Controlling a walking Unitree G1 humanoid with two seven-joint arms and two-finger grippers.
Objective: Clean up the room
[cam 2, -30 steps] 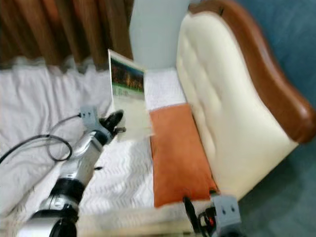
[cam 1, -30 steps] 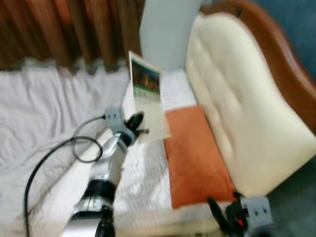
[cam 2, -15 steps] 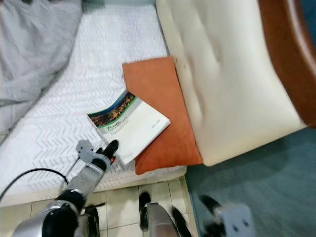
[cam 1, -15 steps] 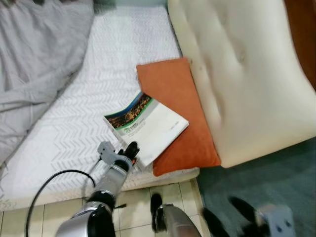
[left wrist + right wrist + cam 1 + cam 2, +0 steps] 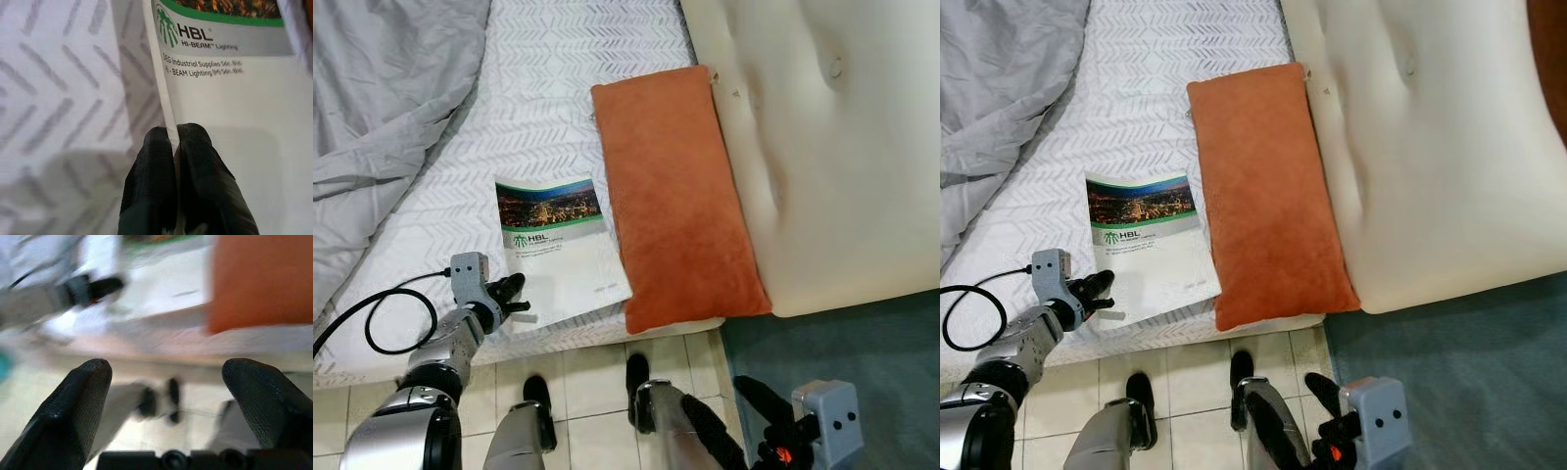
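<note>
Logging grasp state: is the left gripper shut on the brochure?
Shut: left gripper pinches the brochure edge between both fingertips.

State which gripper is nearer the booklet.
Left. The left gripper is shut on the booklet at its left edge; the right gripper hangs open over the floor, well off to the right.

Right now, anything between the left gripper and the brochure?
Nothing visible. The left gripper is shut on the left edge of the HBL brochure, which lies on the mattress beside the orange pillow. The right gripper hangs open over the floor.
</note>
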